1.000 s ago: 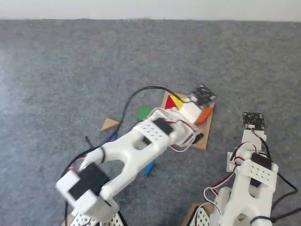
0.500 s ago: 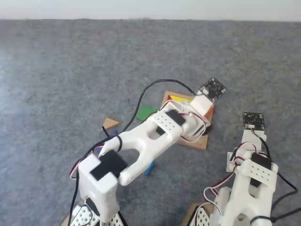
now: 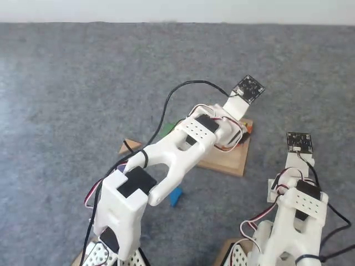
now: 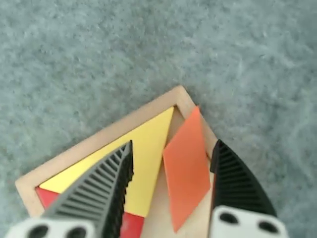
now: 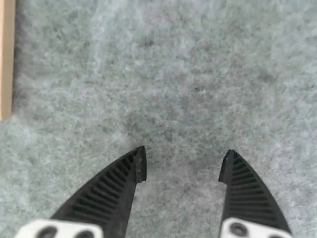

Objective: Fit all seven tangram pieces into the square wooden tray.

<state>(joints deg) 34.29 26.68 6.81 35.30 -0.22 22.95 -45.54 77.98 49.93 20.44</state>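
Orange piece (image 4: 187, 171), between parted left claw (image 4: 173, 145) tips

No writing to read here.
The wooden tray (image 3: 232, 161), the yellow piece (image 4: 143, 156) and the orange piece (image 4: 185, 171) have plain faces. One dark circuit board (image 3: 248, 88) and a second circuit board (image 3: 299, 142) carry tiny marks, too small to make out.
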